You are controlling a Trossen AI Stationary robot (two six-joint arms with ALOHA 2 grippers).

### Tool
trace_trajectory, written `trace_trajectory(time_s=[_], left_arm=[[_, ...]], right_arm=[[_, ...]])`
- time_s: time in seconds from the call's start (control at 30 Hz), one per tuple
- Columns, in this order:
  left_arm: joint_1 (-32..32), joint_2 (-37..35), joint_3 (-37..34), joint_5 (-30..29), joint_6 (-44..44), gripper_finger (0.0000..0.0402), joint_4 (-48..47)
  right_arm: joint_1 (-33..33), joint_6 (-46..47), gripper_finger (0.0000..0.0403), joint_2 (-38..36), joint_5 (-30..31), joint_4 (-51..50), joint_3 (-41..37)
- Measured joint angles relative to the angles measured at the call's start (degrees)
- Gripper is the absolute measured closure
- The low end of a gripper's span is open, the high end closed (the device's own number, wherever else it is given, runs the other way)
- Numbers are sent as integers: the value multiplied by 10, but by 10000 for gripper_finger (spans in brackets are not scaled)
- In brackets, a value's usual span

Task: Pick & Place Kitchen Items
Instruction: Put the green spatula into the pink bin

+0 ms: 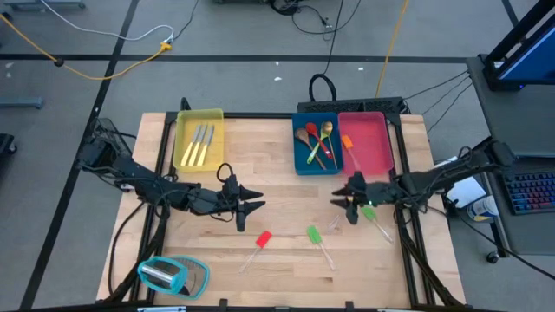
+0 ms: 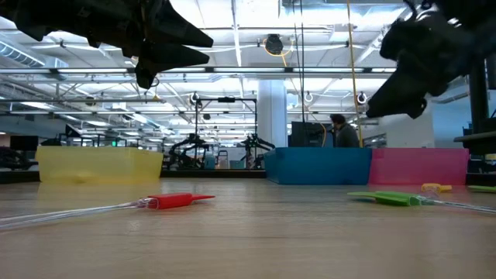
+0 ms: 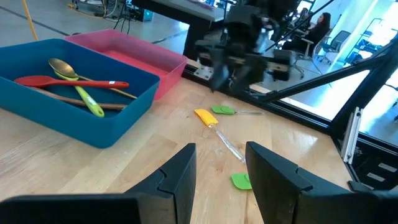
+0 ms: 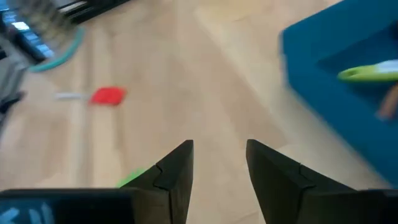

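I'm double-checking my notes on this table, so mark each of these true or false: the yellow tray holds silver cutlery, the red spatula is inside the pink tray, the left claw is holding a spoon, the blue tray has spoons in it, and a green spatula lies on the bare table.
1. The yellow tray holds silver cutlery. True.
2. The red spatula is inside the pink tray. False: it lies on the wooden table, out in front of the trays.
3. The left claw is holding a spoon. False: its fingers stand apart with nothing between them.
4. The blue tray has spoons in it. True.
5. A green spatula lies on the bare table. True.
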Motion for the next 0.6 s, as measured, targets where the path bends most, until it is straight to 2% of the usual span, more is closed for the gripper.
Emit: trace_trajectory(time_s=[0.17,0.33,0.47,0.6], left_arm=[[0,0,0,0,0,256,0],[0,0,0,0,0,256,0],[0,0,0,0,0,256,0],[2,0,0,-1,0,256,0]], right_arm=[[77,14,262,0,60,2,7],[117,11,262,0,69,-4,16],[124,21,262,0,70,-57,16],[124,54,262,0,36,-113,16]])
